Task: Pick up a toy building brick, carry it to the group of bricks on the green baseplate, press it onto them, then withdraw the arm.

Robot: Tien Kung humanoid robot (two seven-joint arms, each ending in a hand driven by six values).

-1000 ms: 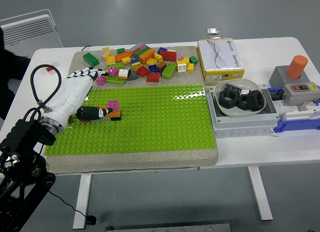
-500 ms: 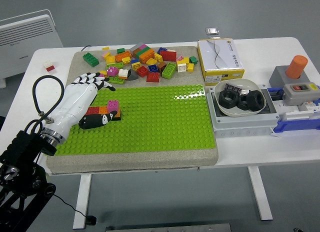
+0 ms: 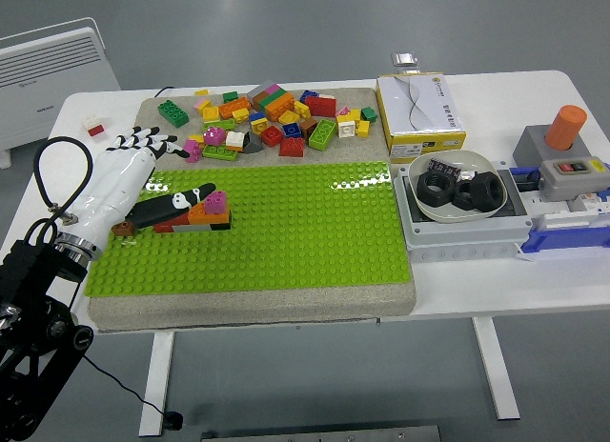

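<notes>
On the left part of the green baseplate [image 3: 286,242] stands a small group of bricks [image 3: 205,213]: a pink one on top, orange and red beneath, black at the right end. My left hand [image 3: 172,170], white with black-banded fingers, lies just left of the group. Its fingers [image 3: 143,139] are spread toward the back and hold nothing. The black thumb [image 3: 176,202] stretches along the plate and points at the group's left side. A small brown brick [image 3: 122,230] sits on the plate under the wrist. My right arm does not show.
A pile of loose bricks [image 3: 272,118] lies behind the baseplate. A yellow-and-white box [image 3: 419,104] and a grey tray [image 3: 467,234] holding a bowl of black nuts stand at the right. A red-and-white brick [image 3: 92,126] rests at the far left.
My left hand has drawn back to the left, off the brick group. Its fingers have spread and the thumb has lifted away, leaving the bricks on the plate.
</notes>
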